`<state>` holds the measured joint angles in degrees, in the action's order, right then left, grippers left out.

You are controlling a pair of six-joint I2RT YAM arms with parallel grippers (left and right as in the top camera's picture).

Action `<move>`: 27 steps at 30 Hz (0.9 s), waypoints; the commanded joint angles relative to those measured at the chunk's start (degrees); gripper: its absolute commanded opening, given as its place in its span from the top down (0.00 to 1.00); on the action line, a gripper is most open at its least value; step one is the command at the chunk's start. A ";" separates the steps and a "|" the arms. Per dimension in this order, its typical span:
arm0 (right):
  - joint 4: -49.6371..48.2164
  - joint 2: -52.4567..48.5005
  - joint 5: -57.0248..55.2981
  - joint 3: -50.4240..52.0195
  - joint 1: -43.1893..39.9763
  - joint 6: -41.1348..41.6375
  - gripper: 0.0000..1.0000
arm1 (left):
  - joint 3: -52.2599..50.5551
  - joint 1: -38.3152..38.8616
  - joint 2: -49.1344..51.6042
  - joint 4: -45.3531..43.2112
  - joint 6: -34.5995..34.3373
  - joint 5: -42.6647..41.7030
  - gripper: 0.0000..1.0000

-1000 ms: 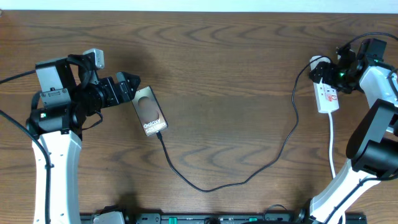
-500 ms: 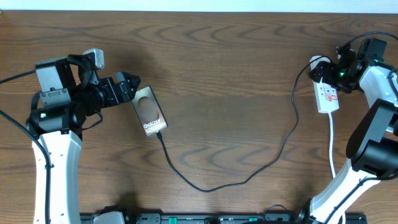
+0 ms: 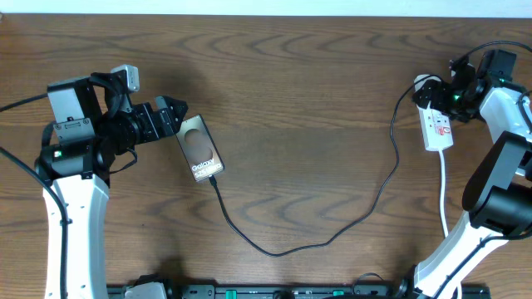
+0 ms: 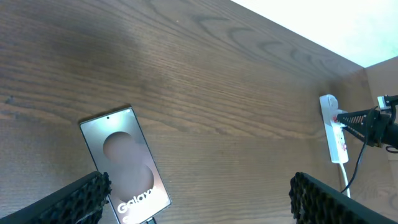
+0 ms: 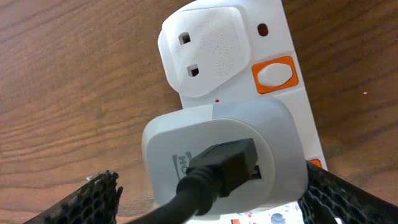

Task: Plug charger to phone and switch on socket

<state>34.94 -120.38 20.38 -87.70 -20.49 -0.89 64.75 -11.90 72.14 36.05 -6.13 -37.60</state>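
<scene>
the phone [image 3: 200, 149] lies flat on the left part of the wooden table [image 3: 299, 83], tilted, its white lettering at the near end. the charger [image 3: 332, 237], a thin black cable, meets the phone's near short edge, sags in a long loop toward the front of the table and climbs on the right to the socket [image 3: 436, 129], a white strip lying near the table's right edge.

in the right wrist view the black cable goes into a white adapter [image 5: 249, 124] seated on the socket, with a second white plug [image 5: 208, 46] just beyond it and an orange switch [image 5: 274, 74] beside that; whether the switch is on i cannot tell.

the left gripper [image 3: 170, 116] hovers high above the table, near the phone's far left corner as seen from overhead, jaws spread wide and holding nothing; in its wrist view the phone [image 4: 124, 158] lies between the fingers [image 4: 87, 196], but well below them, not touched. the right gripper [image 3: 432, 95] is over the socket's far end, jaws also wide, its fingers [image 5: 93, 199] either side of the adapter and gripping nothing.
</scene>
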 commanded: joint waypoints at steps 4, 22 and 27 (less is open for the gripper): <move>1.14 -1.79 4.17 -0.17 1.46 1.11 0.13 | 0.39 -0.13 -0.02 0.13 0.55 -0.74 0.06; 2.14 -1.79 6.19 0.46 1.97 2.19 0.16 | 0.39 -0.13 -0.02 0.15 0.55 -0.74 0.06; 2.64 -1.79 6.23 0.50 2.78 2.16 0.17 | 0.39 -0.13 -0.02 0.15 0.55 -0.76 0.06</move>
<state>35.73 -120.38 20.34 -87.77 -20.49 -0.40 64.75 -11.90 72.14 36.05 -6.13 -37.60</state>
